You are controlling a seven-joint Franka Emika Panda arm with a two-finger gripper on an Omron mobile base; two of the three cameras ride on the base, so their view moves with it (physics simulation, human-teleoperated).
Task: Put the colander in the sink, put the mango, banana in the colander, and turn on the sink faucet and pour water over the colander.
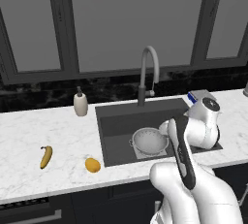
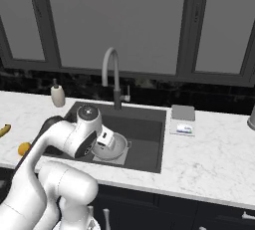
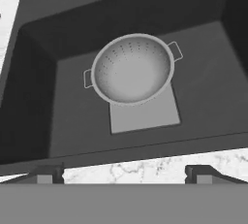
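Jaws spread wide, empty, above colander [image 3: 132, 69] in sink [image 3: 213, 92]; mango [image 1: 92, 165] next, far lower left, nearer than banana [image 1: 46, 156].

The colander [image 3: 132, 69] is seen as silver-grey, dotted with rows of small holes. The sink [image 1: 114, 121] is coloured dark grey, with a paler grey square under the colander. Yellow with dark tips is shown on the banana [image 1: 46, 156], orange-yellow on the mango [image 1: 92, 165]. The counter [image 1: 43, 136] is veined white marble.
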